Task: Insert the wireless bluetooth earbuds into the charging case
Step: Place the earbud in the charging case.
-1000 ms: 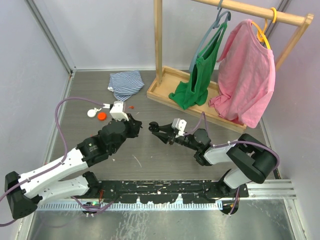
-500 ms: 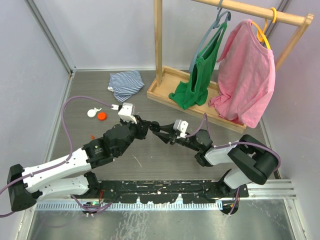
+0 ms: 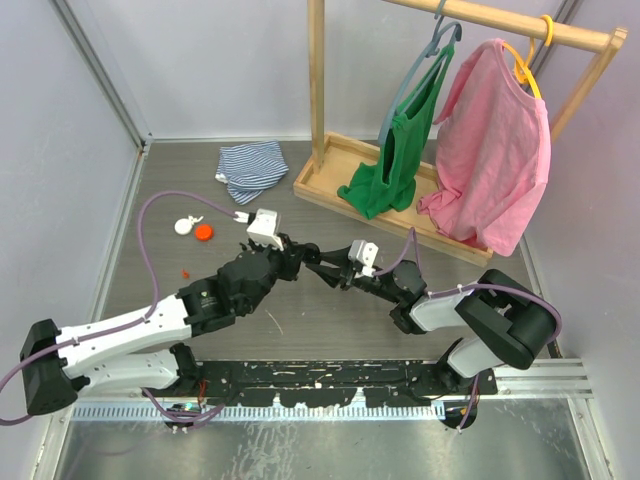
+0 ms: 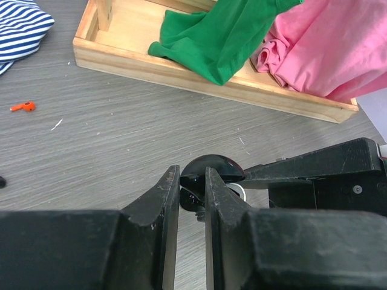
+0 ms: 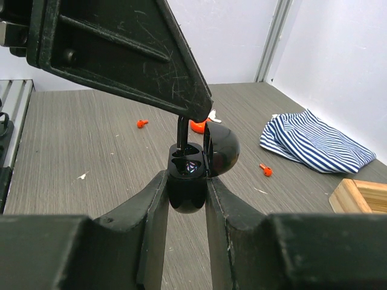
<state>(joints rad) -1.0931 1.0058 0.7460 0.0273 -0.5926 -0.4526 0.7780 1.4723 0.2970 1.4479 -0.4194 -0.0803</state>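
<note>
Mid-table, right gripper (image 5: 187, 184) clamped on the lower half of the black charging case (image 5: 186, 199); lid (image 5: 221, 151) hinged open toward 2 o'clock. At 12 o'clock above it, left gripper (image 4: 192, 181) pinched nearly together on a black earbud (image 5: 181, 134), stem down, tip at the open well; seated or not, cannot tell. From above: orange earbud (image 3: 186, 271) loose at 9 o'clock, round orange case (image 3: 204, 232) and white case (image 3: 183, 226) at 10, striped cloth (image 3: 252, 166) at 11.

Pale walls (image 3: 200, 60) enclosed a grey wood-grain desk (image 3: 170, 170); a wooden clothes rack (image 3: 316, 90) stood far right, holding a pink shirt (image 3: 495, 140).
</note>
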